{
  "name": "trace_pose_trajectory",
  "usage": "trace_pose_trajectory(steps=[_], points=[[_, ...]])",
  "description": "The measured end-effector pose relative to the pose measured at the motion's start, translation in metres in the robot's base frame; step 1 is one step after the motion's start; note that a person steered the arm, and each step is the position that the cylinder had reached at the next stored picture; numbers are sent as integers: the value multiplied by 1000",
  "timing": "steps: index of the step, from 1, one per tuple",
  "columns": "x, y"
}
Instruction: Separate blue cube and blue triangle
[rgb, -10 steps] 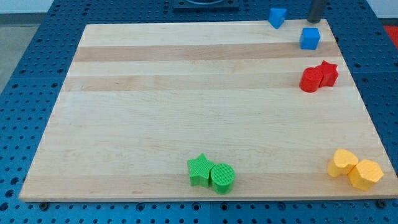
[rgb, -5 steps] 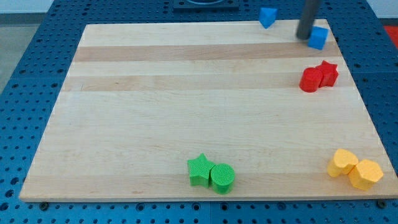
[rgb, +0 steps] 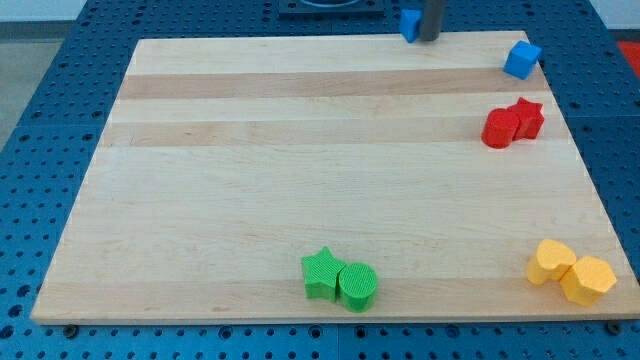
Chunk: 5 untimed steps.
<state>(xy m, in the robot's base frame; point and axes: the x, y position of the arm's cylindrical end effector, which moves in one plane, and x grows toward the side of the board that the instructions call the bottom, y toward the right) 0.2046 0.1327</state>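
Observation:
The blue cube sits near the board's top right corner, turned at an angle. The blue triangle lies at the board's top edge, well to the left of the cube. My tip is the dark rod's lower end, touching the triangle's right side at the top edge. The cube and the triangle are far apart, with bare wood between them.
Two red blocks, one star-shaped, sit together at the right below the cube. A green star and green cylinder sit at the bottom middle. Two yellow blocks sit at the bottom right corner. The wooden board lies on a blue pegboard.
My tip moved left from beside the cube to the triangle's right side. The triangle slid left along the top edge. The cube shifted slightly right and rotated.

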Motion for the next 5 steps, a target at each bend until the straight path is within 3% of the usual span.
trace_pose_trajectory(steps=[1, 2, 5], points=[[57, -12], [65, -8], [23, 100]])
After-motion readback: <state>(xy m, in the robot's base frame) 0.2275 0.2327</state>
